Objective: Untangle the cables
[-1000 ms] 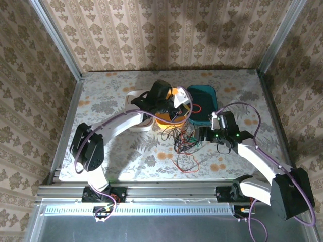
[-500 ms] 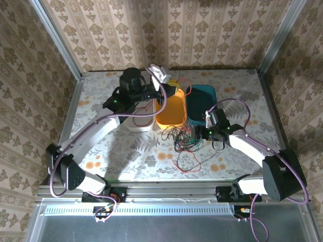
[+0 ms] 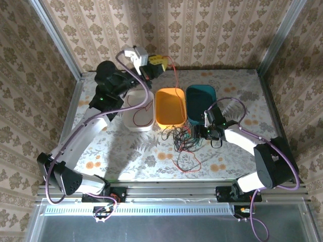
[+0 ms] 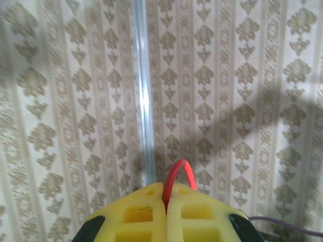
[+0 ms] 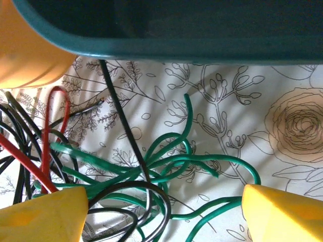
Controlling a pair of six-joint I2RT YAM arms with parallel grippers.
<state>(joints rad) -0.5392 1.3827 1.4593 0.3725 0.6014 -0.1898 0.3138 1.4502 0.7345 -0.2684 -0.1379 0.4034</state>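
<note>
The tangled cables (image 3: 182, 140) lie in a heap of red, black and green wires on the floral table in front of the bins. A red loop (image 3: 187, 164) trails toward the near edge. My left gripper (image 3: 156, 63) is raised high by the back wall and shut on a red cable (image 4: 179, 174) that arches out between its yellow fingers (image 4: 192, 212). That cable hangs down toward the bins (image 3: 175, 83). My right gripper (image 3: 199, 132) is open, low over the right side of the heap. Green cables (image 5: 171, 156) and a black cable (image 5: 121, 121) lie between its spread fingers (image 5: 50, 212).
Three bins stand in a row behind the heap: a white one (image 3: 132, 121) with a red wire inside, an orange one (image 3: 170, 121) and a teal one (image 3: 202, 93). The teal rim (image 5: 176, 50) is just beyond my right gripper. Metal frame posts stand in the corners.
My left arm has swung from over the orange bin up and back to the left, carrying the red cable toward the back wall. My right gripper has edged slightly toward the heap.
</note>
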